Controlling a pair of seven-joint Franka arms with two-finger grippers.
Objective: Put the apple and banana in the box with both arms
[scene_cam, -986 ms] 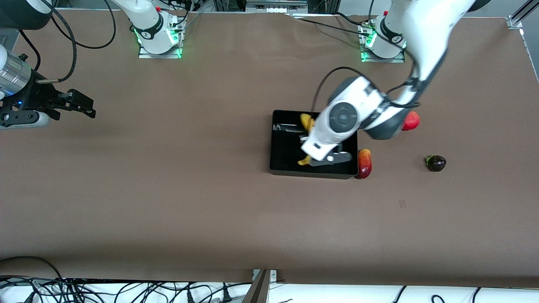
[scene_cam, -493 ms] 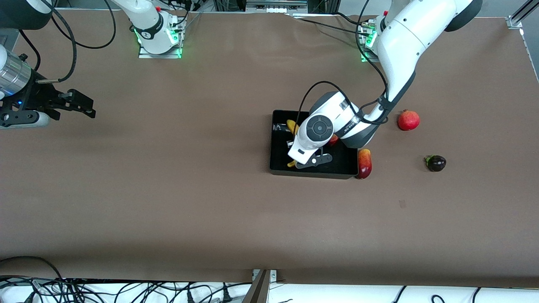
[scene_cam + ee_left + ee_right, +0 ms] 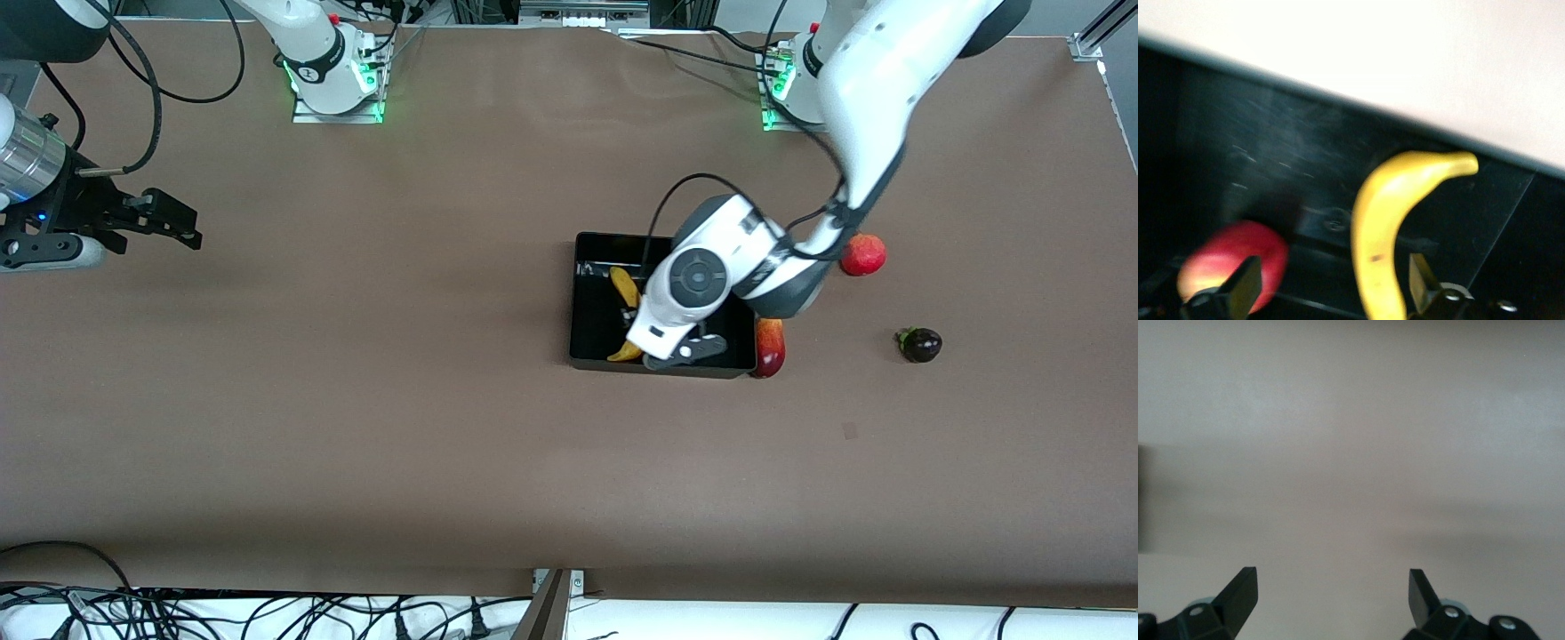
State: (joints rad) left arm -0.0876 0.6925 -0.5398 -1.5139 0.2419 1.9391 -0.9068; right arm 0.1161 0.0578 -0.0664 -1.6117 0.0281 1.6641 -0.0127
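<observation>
The black box stands mid-table. The yellow banana lies in it along the wall toward the right arm's end. The left arm's wrist hangs over the box and hides its gripper and the apple in the front view. In the left wrist view the left gripper is open above the box. The banana shows between its fingers, close to one. The red apple shows by the other finger. The right gripper waits open and empty over the table's right-arm end; it also shows in the right wrist view.
A red-yellow mango lies against the box's outer wall toward the left arm's end. A plain red round fruit and a dark purple fruit lie farther toward that end.
The left arm's wrist swung over the box toward the right arm's end, then back. The banana now shows more fully in the box. The right arm has not moved.
</observation>
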